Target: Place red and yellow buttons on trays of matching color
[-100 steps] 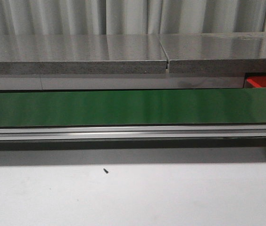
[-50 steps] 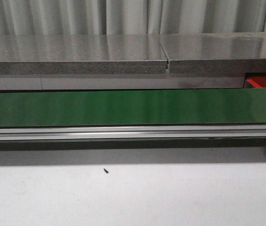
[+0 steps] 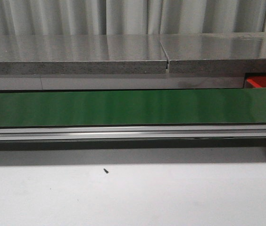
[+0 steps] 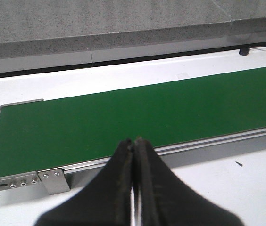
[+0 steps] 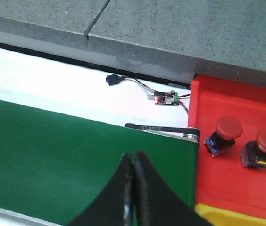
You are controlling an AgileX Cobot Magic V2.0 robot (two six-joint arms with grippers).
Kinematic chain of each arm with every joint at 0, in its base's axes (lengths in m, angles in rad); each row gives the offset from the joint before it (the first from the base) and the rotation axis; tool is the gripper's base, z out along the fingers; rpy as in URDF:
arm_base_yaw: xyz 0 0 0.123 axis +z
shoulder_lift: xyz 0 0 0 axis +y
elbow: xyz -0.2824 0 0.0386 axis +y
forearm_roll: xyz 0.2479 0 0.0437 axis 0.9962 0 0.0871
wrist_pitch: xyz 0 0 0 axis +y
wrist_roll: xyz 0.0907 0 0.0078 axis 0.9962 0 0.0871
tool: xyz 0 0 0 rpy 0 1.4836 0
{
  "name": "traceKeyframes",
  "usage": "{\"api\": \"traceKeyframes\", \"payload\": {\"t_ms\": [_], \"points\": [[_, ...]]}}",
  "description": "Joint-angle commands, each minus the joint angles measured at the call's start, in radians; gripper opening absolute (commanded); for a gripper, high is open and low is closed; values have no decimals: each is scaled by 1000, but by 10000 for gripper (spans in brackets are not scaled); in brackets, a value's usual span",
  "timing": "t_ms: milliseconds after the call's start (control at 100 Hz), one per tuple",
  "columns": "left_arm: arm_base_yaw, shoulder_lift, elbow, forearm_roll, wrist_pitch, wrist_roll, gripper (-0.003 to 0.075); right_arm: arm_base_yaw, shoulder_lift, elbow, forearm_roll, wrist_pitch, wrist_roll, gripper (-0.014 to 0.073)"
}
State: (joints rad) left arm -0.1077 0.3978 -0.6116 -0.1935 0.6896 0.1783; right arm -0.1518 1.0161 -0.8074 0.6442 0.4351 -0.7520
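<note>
Bright red plastic tray (image 3: 265,82) mostly cut off at frame edge in front view; small dark speck (image 3: 105,171) on white desk (image 3: 170,197) unidentifiable

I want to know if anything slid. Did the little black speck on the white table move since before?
No. The black speck sits in the same spot on the white table, just as far below the green belt as before.

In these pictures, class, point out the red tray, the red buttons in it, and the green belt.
red tray (image 5: 227,179), right wrist view, on its bare floor.
red buttons (image 5: 229,126), right wrist view, on the nearer one's cap.
green belt (image 3: 123,107), front view, on its middle.
</note>
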Motion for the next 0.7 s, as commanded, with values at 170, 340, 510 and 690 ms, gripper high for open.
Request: {"api": "traceKeyframes", "payload": {"t_ms": [170,340,510,690], "points": [[-7,9,-26,-15,-70,-2,-19,68,-96,25,-470,-10,544,-113],[-7,9,-26,-17,-70,-2,-19,147,-179,75,-618,-30,709,-113],[-7,9,-26,-17,-70,-2,-19,157,-283,145,-618,-23,709,-113],[-7,9,-26,-17,-70,-2,-19,157,-413,227,-619,-19,705,-113]]}}
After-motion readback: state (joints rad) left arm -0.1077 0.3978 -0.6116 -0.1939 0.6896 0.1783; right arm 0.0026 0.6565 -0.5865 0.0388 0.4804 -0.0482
